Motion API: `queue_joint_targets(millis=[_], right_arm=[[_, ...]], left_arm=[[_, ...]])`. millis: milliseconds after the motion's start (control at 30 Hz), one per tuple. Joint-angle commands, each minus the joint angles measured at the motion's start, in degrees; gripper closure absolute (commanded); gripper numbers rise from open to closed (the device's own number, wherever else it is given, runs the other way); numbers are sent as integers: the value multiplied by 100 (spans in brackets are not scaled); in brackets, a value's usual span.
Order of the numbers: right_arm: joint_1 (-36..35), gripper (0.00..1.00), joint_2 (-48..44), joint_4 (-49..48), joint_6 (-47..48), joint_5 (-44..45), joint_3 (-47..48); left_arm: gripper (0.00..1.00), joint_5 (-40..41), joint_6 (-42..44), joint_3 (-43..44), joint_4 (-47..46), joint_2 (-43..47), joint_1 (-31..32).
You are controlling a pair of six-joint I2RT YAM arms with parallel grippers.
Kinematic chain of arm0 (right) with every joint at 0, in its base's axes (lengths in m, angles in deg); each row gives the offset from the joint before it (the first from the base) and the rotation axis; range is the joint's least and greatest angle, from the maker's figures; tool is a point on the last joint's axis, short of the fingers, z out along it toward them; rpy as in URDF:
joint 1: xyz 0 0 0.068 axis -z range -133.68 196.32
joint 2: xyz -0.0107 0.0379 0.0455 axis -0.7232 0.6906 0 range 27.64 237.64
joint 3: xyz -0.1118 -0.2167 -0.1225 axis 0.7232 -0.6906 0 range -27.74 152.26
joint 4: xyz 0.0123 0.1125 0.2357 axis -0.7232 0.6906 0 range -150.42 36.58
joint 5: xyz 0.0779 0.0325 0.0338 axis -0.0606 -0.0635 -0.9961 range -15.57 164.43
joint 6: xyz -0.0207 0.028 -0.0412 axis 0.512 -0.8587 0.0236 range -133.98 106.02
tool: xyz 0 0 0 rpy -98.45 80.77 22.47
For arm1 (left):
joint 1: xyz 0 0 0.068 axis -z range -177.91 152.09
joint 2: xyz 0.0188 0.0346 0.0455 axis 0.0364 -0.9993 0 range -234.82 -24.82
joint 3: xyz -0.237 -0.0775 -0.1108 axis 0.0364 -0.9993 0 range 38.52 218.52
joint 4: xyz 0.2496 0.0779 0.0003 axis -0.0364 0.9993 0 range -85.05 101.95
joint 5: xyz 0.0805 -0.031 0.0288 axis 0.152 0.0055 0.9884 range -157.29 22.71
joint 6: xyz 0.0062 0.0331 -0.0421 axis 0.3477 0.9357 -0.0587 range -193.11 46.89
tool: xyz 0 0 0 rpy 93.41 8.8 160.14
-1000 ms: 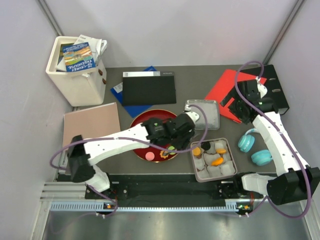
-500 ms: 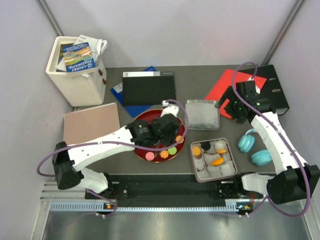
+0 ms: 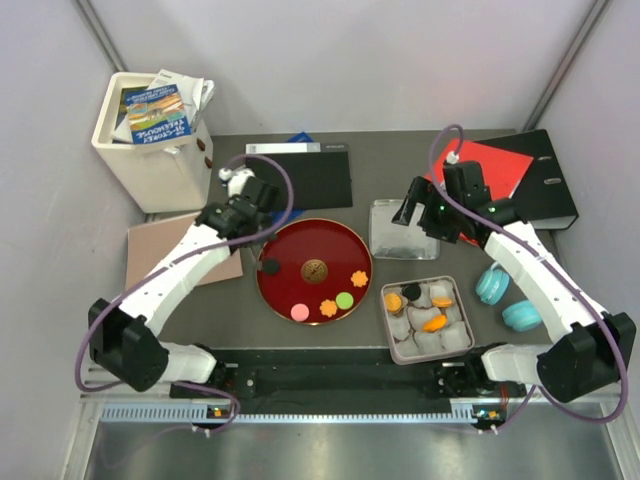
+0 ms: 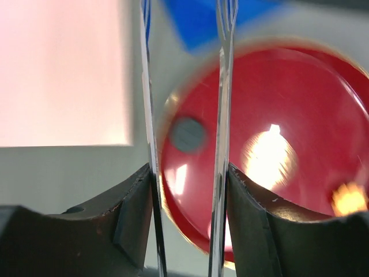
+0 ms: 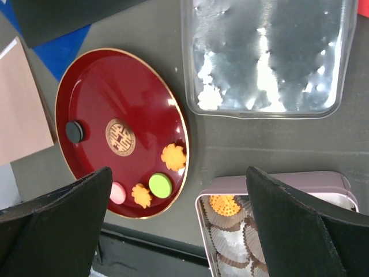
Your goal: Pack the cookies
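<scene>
Over the dark table [image 3: 395, 165], left jaws sit narrowly parted, empty, beside the red plate [image 3: 295, 250]; right jaws gape empty.

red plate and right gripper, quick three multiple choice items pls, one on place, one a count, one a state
1. In the top view, the black cookie lies on the red plate: A near its left rim; B at its centre; C near its right rim.
2. Cookies on that plate: A three; B five; C eight.
3. The right gripper is: A shut on a cookie; B open and empty; C shut on the plate's rim.

1 A: it sits by the left rim.
2 B: the black one, a pink cookie, a green cookie and two orange flower cookies.
3 B: its fingers stand wide apart with nothing between them.
</scene>
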Motion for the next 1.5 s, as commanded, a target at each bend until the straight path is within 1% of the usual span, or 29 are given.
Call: queue_joint_targets(millis=[0, 133, 167, 233, 267, 300, 333, 367, 433, 533, 733, 833, 867, 933, 967, 1000, 1067, 1100, 1167, 1200, 1233, 1300, 1333, 1367, 1400, 1467], right_arm=[[-117, 1, -59, -350, 116, -140, -47], [-196, 1, -138, -403, 89, -131, -117], [-213, 1, -165, -403, 72, -131, -135], [-214, 1, -182, -403, 54, -148, -161], [-214, 1, -200, -386, 37, -149, -152], [-214, 1, -209, -377, 28, -149, -152], [-214, 1, -226, -377, 28, -149, -152], [-205, 1, -244, -368, 28, -149, -135], [-214, 1, -297, -342, 36, -88, -126], [-214, 1, -323, -324, 37, -8, -126], [-214, 1, -244, -316, 45, 45, -65], [-214, 1, -218, -280, 98, 132, -29], [-214, 1, -200, -272, 115, 159, -21], [-205, 1, -174, -228, 159, 255, -21], [-214, 1, -174, -228, 194, 282, -12], [-214, 1, -165, -219, 212, 308, -12], [-205, 1, -156, -193, 221, 352, -3], [-214, 1, -148, -192, 221, 378, 6], [-214, 1, -112, -166, 221, 379, 50], [-214, 1, -77, -149, 212, 370, 76], [-214, 1, -51, -114, 212, 370, 128], [-214, 1, -25, -61, 212, 344, 164], [-214, 1, -33, -61, 204, 335, 164], [-214, 1, -33, -69, 212, 335, 155], [-214, 1, -59, -78, 204, 352, 129], [-214, 1, -86, -113, 195, 387, 6]], left_arm=[[44, -221, 307, 83, -129, -381, -1136], [41, -538, 483, 557, -146, -1294, -1726], [41, -590, 554, 802, -164, -1670, -1798], [39, -599, 677, 1102, -42, -2059, -1956], [38, -608, 721, 1382, 28, -2418, -2009], [37, -608, 721, 1532, 247, -2578, -2096], [35, -626, 721, 1647, 318, -2701, -2141], [31, -626, 730, 1787, 371, -2807, -2167], [27, -512, 730, 1789, 363, -2782, -2203], [20, -389, 783, 1675, 328, -2484, -2238], [17, -231, 818, 1587, 398, -2001, -2282], [17, -476, 774, 1621, 390, -1624, -2264], [17, -833, 748, 1596, 189, -1508, -2256], [17, -1300, 765, 1351, -241, -1141, -2142], [18, -1773, 722, 1271, -487, -1051, -2063], [18, -1951, 713, 1192, -994, -989, -1845], [18, -2190, 791, 1138, -1384, -1085, -1519], [18, -2217, 852, 1199, -1647, -1216, -1152], [18, -2234, 967, 1646, -1737, -1856, -789], [19, -2217, 1011, 1866, -1755, -2111, -466], [19, -2217, 1046, 2338, -1764, -2644, -332], [20, -2208, 1152, 2797, -1781, -3140, -16], [20, -2243, 1169, 3191, -1834, -3560, 47], [21, -2295, 1178, 3352, -1904, -3747, 108], [21, -2400, 1170, 3492, -2044, -4036, 126], [21, -2533, 1117, 3529, -2499, -4248, 126]])
